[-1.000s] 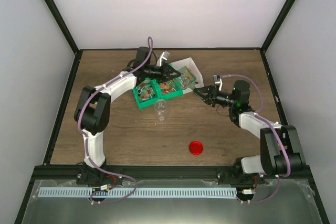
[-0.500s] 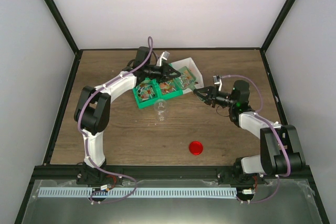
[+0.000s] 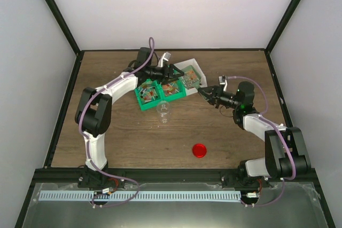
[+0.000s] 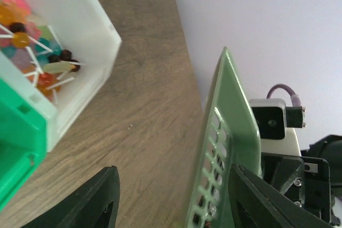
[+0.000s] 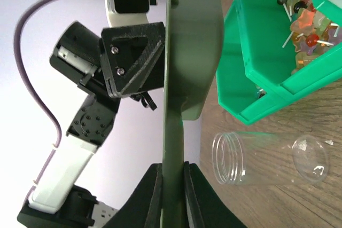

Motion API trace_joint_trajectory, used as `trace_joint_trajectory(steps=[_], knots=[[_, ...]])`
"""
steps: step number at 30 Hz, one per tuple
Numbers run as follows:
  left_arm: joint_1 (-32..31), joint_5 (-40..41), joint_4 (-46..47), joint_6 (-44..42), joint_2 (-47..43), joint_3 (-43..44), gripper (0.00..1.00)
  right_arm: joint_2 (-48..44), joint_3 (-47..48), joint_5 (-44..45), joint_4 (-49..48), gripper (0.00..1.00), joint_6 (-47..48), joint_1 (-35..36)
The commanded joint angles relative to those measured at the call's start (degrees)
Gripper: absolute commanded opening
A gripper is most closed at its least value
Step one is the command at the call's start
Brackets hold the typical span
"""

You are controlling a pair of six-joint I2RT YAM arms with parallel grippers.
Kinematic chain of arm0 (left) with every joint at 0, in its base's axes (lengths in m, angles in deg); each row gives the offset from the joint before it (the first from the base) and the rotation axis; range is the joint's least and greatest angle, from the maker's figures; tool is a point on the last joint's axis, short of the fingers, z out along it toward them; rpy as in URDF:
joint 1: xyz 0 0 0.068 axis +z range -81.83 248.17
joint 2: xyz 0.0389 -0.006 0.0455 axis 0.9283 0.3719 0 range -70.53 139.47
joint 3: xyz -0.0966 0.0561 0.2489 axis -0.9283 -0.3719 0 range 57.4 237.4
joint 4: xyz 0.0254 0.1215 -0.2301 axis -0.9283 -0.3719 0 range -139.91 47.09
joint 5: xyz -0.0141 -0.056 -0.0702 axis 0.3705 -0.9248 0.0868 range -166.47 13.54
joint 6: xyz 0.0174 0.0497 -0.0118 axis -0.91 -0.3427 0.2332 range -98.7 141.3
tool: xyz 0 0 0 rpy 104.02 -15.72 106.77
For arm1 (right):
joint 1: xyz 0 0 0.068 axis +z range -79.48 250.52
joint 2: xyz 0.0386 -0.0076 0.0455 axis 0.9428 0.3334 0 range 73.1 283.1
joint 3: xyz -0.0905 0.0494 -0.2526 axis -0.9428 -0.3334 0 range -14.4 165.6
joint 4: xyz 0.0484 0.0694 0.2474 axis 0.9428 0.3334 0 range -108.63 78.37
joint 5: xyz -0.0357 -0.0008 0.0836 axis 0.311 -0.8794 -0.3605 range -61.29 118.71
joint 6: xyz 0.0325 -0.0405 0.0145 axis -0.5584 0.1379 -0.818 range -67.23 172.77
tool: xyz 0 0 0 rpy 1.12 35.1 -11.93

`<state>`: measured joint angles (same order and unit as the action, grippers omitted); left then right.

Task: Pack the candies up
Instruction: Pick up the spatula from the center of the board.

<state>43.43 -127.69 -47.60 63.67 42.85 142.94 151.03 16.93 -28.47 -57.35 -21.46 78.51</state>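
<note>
Right tool is pressed onto a pale green slotted piece, a flat plastic blade held edge-on between its fingers, just beside the green bin. Left tool stands spread, with nothing visibly pinched, close to the white bin and facing that same blade.

By my judgement the packing has hardly begun. The clear jar stands upright on the desk, just in front of the green bin, and looks empty. The red lid sits well apart from it, nearer the arm bases. All the candies that can be seen are in the bins, some in the green compartments and some in the white one, and none lies loose on the wood. Left to do, it seems: fill the jar and close it.

The candies are tiny and bright: orange, yellow, red, pink and dark heads, many on thin white sticks, heaped loosely and tangled together.
</note>
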Motion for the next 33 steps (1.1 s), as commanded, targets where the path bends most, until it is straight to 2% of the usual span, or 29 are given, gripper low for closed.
trace_joint_trajectory(steps=[1, 5, 9, 13, 15, 20, 24, 26, 28, 31, 33], knots=[[2.7, 2.5, -1.7, -2.0, -2.2, 0.8, 0.58, -1.0, 1.4, 3.9, -1.5, 0.01, -6.8, -1.2], [3.5, 11.9, -10.5, -8.9, -3.8, 2.5, 0.62, -0.8, 4.2, 6.6, 5.1, 0.01, -9.6, -3.2], [2.5, 24.0, -19.1, -15.1, -4.0, 3.8, 0.63, 1.4, 11.8, 8.3, 23.1, 0.01, -7.7, -3.4], [-0.6, 42.1, -27.7, -20.8, -3.1, 7.6, 0.63, 6.1, 18.3, 7.6, 32.3, 0.01, -6.4, -3.4], [-1.3, 46.9, -28.7, -20.5, -3.1, 7.7, 0.62, 7.9, 21.1, 8.0, 36.2, 0.01, -4.8, -3.1], [-1.4, 52.8, -30.6, -18.3, -1.8, 8.3, 0.61, 10.7, 29.0, 10.3, 47.4, 0.01, -0.1, -1.7], [-1.5, 58.5, -34.0, -17.0, -2.4, 8.8, 0.61, 11.4, 31.6, 12.6, 51.8, 0.01, -0.4, -1.6], [-1.5, 60.7, -34.0, -16.0, -3.1, 7.9, 0.66, 11.8, 32.6, 14.0, 53.8, 0.01, 0.1, -1.4], [-1.5, 60.4, -33.2, -15.9, -2.3, 7.3, 0.74, 12.3, 33.1, 14.6, 55.5, 0.01, 0.0, -1.3], [-1.5, 59.1, -34.2, -15.5, 0.9, 9.6, 0.72, 13.1, 33.5, 15.0, 57.1, 0.01, -0.2, -1.1], [-1.5, 59.0, -35.0, -14.8, 3.0, 11.4, 0.68, 13.5, 33.8, 15.3, 57.3, 0.01, -0.3, -1.0]])
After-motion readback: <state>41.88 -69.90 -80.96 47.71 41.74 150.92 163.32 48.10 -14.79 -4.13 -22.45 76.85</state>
